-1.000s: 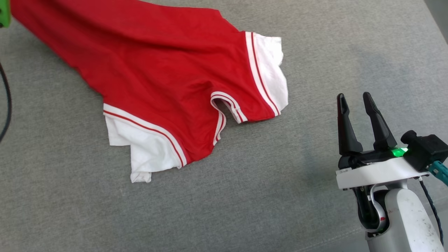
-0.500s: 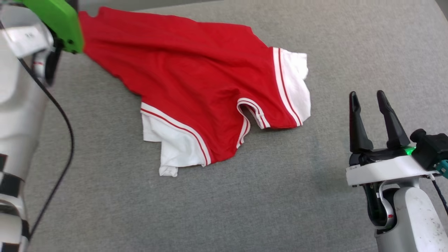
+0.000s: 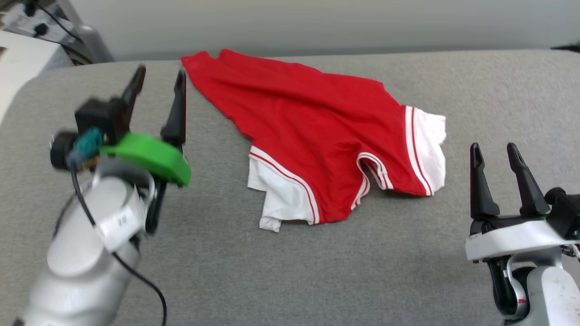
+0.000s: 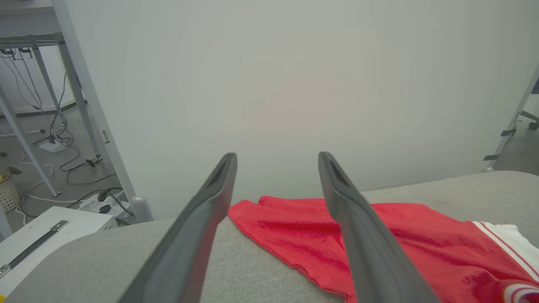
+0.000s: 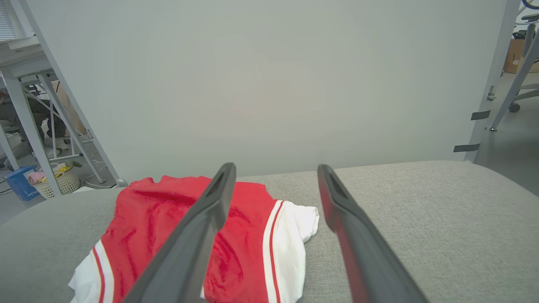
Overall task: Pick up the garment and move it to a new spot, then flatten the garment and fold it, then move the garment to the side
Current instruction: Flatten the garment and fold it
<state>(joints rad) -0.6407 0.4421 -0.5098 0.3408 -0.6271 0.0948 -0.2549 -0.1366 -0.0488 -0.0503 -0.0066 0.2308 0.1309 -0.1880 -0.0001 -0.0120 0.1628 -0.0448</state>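
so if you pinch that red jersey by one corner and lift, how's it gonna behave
Probably floppy: the garment lies in soft wrinkles with a white sleeve crumpled, so it should drape from the pinch. Likely light for its size: the cloth looks thin. Pushed, it may bunch on the textured grey surface rather than slide.

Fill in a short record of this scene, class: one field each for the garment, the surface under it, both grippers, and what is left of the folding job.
garment: red jersey with white sleeves, lying rumpled and unfolded, neck opening toward the robot
surface: grey padded fabric, garment resting on it
left gripper: open, holding nothing, by the garment's far left corner
right gripper: open, holding nothing, apart from the garment on its right side
left to do: flatten, fold, move aside
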